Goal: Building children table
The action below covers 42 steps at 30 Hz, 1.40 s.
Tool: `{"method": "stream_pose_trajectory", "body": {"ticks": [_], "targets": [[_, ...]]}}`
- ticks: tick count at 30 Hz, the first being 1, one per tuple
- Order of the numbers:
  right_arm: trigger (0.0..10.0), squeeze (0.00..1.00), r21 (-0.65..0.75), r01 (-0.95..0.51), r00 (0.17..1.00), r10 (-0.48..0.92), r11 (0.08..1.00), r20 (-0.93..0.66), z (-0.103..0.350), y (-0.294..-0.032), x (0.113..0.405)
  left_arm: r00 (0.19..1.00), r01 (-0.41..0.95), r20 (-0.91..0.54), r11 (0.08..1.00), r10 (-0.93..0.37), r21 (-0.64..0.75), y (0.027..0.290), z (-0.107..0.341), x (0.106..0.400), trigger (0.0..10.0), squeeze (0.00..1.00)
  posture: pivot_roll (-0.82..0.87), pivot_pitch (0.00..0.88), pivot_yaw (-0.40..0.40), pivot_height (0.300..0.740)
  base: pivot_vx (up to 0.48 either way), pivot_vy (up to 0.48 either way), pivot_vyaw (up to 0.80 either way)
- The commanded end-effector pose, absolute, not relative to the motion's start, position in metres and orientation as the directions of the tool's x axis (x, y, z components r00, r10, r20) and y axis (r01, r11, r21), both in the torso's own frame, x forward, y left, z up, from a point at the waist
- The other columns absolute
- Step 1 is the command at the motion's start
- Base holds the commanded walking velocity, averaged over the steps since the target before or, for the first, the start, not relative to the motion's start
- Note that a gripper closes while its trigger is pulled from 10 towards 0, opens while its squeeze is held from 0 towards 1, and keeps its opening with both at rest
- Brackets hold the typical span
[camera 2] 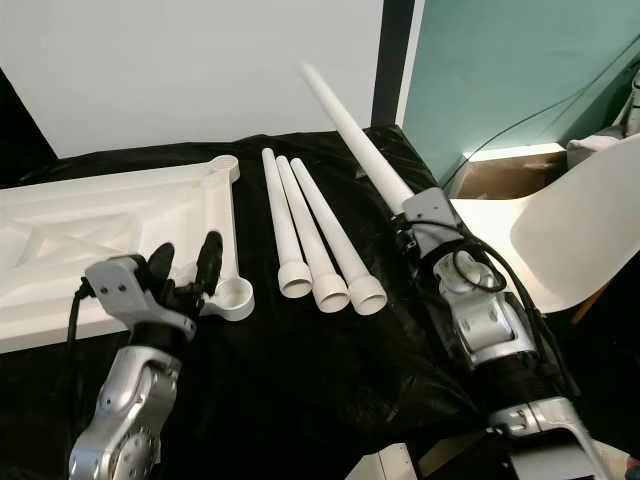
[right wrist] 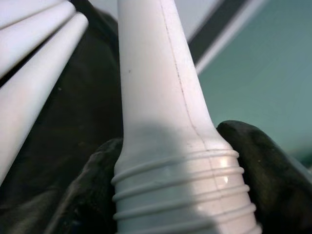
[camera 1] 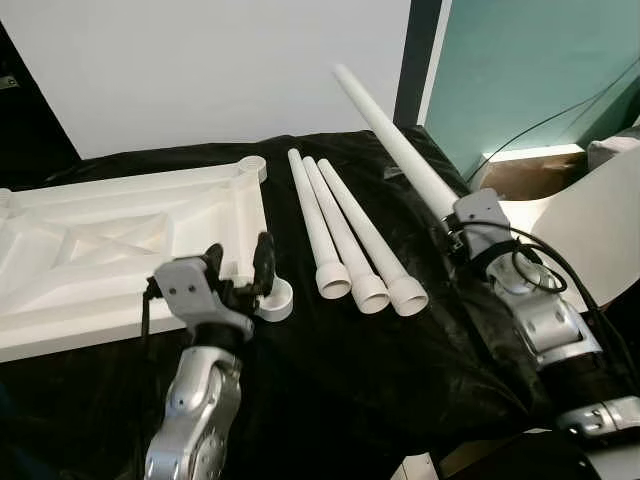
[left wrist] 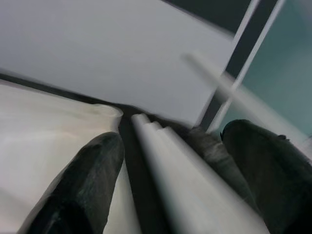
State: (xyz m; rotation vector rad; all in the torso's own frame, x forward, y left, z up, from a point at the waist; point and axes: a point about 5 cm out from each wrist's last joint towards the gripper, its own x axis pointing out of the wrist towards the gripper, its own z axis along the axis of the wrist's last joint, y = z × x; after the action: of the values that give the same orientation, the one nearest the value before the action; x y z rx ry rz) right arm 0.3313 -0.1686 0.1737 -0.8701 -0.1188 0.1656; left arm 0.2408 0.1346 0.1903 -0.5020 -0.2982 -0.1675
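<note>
The right gripper has its two black fingers closed around the threaded end of one white table leg, and the leg sticks up and away from it, tip pointing to the far left, toward the wall. The threads sit right at the fingers, so the end that must go into a socket is the end nearest the robot, not the free tip.

The upturned white tabletop lies on the black cloth to the left, its near-right corner socket a round ring at the edge. The left gripper hovers just at that socket, fingers spread apart and holding nothing. Between the two arms lie three more legs, side by side, wide ends toward the robot, long axes running near to far.

So the socket lies to the left of the held leg, past the three spare legs. By my reckoning the right arm must swing the leg over them and tip it upright, threaded end down. The left arm is nearer the socket and could steady the top.
</note>
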Motion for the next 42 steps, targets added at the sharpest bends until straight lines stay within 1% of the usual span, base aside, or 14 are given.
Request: {"method": "stream_pose_trajectory", "body": {"ticks": [1,2,4,5,7,14,18,22,26,32,33,37,39,42], "targets": [[2.3,0.00,-0.847,-0.071,0.949,0.298,0.527,0.106,0.174,-0.151,0.323,0.888,0.413,0.413,0.749,-0.204,-0.517,0.132,0.200,0.239,10.0,0.00,0.01,0.000,0.003,0.740,0.000,0.000,0.00],[5.8,0.00,-0.864,-0.063,0.937,0.328,0.500,0.122,0.173,-0.147,0.321,0.865,0.471,0.449,0.673,-0.224,-0.570,0.131,0.206,0.239,10.0,0.00,0.01,0.000,0.003,0.740,0.000,0.000,0.00],[5.8,0.00,-0.864,-0.063,0.937,0.328,0.500,0.122,0.173,-0.147,0.321,0.865,0.471,0.449,0.673,-0.224,-0.570,0.131,0.206,0.239,10.0,0.00,0.01,0.000,0.003,0.740,0.000,0.000,0.00],[10.0,0.00,-0.900,-0.035,0.900,0.405,0.434,0.160,0.172,-0.138,0.316,0.819,0.560,0.518,0.544,-0.247,-0.625,0.126,0.215,0.240,10.0,0.00,0.02,0.000,-0.001,0.740,0.000,0.000,0.00],[10.0,0.00,-0.916,-0.002,0.869,0.454,0.402,0.197,0.172,-0.132,0.311,0.806,0.584,0.537,0.483,-0.248,-0.653,0.123,0.216,0.246,10.0,0.00,0.02,0.000,-0.003,0.740,0.000,0.000,0.00],[10.0,0.00,-0.930,0.145,0.727,0.602,0.336,0.331,0.177,-0.120,0.294,0.858,0.513,0.462,0.427,-0.224,-0.745,0.114,0.198,0.281,10.0,0.00,0.02,0.000,-0.007,0.740,0.000,0.000,0.00],[10.0,0.00,-0.934,0.156,0.685,0.646,0.321,0.337,0.175,-0.116,0.290,0.903,0.428,0.373,0.497,-0.212,-0.755,0.108,0.184,0.295,10.0,0.00,0.00,0.000,-0.003,0.740,0.000,0.000,0.00],[10.0,0.00,-0.939,0.146,0.680,0.659,0.310,0.323,0.171,-0.116,0.289,0.909,0.415,0.366,0.493,-0.198,-0.765,0.109,0.183,0.297,10.0,0.00,0.00,0.000,-0.003,0.740,0.000,0.000,0.00],[10.0,0.00,-0.965,0.073,0.664,0.710,0.250,0.234,0.147,-0.120,0.281,0.902,0.431,0.400,0.366,-0.161,-0.825,0.115,0.195,0.303,10.0,0.00,-0.01,0.000,0.002,0.740,0.000,0.000,0.00],[10.0,0.00,-0.959,0.072,0.687,0.684,0.273,0.246,0.142,-0.125,0.283,0.865,0.502,0.458,0.341,-0.205,-0.795,0.115,0.205,0.303,10.0,0.00,-0.01,0.000,0.011,0.740,0.000,0.000,0.00],[10.0,0.00,-0.959,0.073,0.687,0.683,0.274,0.247,0.141,-0.125,0.283,0.858,0.513,0.476,0.273,-0.194,-0.814,0.116,0.207,0.302,10.0,0.00,-0.01,0.000,0.012,0.740,0.000,0.000,0.00],[10.0,0.00,-0.960,0.072,0.680,0.691,0.272,0.247,0.141,-0.124,0.283,0.846,0.531,0.502,0.186,-0.179,-0.827,0.118,0.211,0.300,10.0,0.00,-0.01,0.000,0.013,0.740,0.000,0.000,0.00],[10.0,0.00,-0.960,0.070,0.665,0.705,0.270,0.247,0.140,-0.123,0.281,0.837,0.543,0.512,0.183,-0.193,-0.819,0.117,0.213,0.299,10.0,0.00,0.00,0.000,0.014,0.740,0.000,0.000,0.00],[10.0,0.00,-0.957,0.103,0.564,0.777,0.271,0.281,0.143,-0.117,0.268,0.823,0.562,0.518,0.202,-0.233,-0.802,0.112,0.215,0.298,10.0,0.00,0.00,0.000,0.014,0.740,0.000,0.000,0.00]]}}
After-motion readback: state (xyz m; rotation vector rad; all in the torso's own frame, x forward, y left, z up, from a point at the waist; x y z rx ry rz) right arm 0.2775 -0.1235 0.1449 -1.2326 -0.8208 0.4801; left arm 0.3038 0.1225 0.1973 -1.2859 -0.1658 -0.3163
